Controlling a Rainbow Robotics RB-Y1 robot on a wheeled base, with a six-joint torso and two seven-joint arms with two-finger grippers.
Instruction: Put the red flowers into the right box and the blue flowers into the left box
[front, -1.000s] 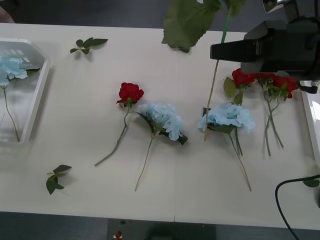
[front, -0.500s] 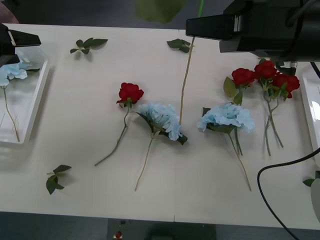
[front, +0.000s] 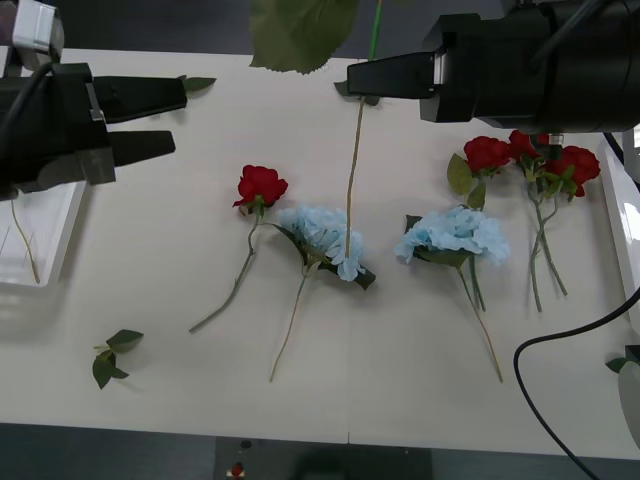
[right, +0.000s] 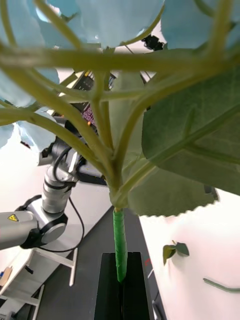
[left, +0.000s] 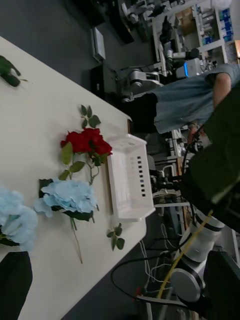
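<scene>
Currently, in the front view, the right gripper (front: 350, 77) holds a blue flower stem (front: 352, 170) that hangs down over the worktop (front: 180, 230), its tip above the blue hydrangea (front: 322, 238) lying beside the single red rose (front: 260, 185). The left gripper (front: 178, 118) hovers with fingers apart between that rose and the left box (front: 60, 235). A cluster of red roses (front: 525, 158) lies near the right box (front: 625, 240).

In the right wrist view, the fingers are clamped on the green-wrapped stem (right: 119, 245) just below the blue flower head (right: 115, 20).

In the left wrist view, the right box (left: 131, 182) stands just beyond the red roses (left: 86, 142).

Procedure: the held flower looks bound for the left box. Keep the grip firm, carry the stem high enough to clear the red rose, and hand the stem to the left gripper.
</scene>
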